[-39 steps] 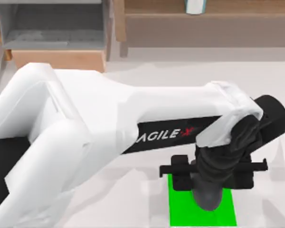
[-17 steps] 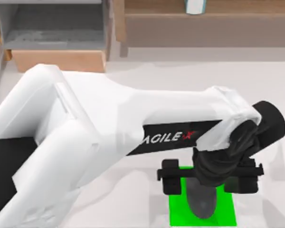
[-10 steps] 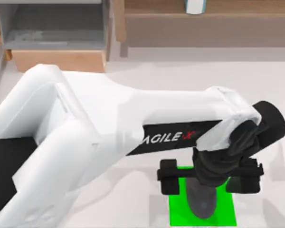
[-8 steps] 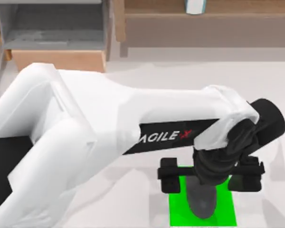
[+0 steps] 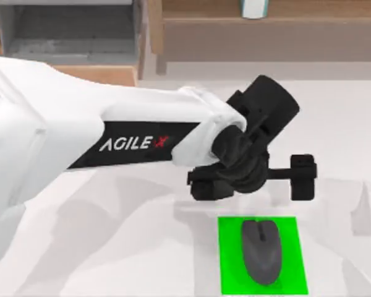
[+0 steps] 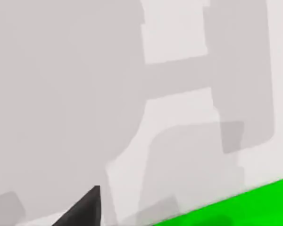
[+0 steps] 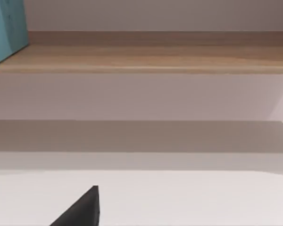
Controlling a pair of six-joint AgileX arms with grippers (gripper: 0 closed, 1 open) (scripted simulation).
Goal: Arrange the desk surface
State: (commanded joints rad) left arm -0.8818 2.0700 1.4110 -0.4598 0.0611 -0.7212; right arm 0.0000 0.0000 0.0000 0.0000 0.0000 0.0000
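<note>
A dark grey mouse [image 5: 261, 250] lies on a bright green pad [image 5: 229, 260] near the front of the white desk surface [image 5: 136, 260]. My left gripper [image 5: 252, 182] hovers just behind the pad, open, its black fingers [image 5: 303, 177] spread wide with nothing between them. In the left wrist view, the pad's edge [image 6: 236, 212] crosses one corner of the desk surface [image 6: 179, 42]. The right wrist view looks over the desk surface [image 7: 188, 197] toward the back.
A brown drawer unit [image 5: 74, 43] stands open at the back left. A wooden shelf [image 5: 278, 28] runs along the back, also seen as the shelf [image 7: 155, 56], with a teal box [image 5: 255, 7] [image 7: 7, 28] on it.
My left gripper has pulled back from over the mouse toward the rear and left. The mouse stays on the green pad, now fully uncovered.
</note>
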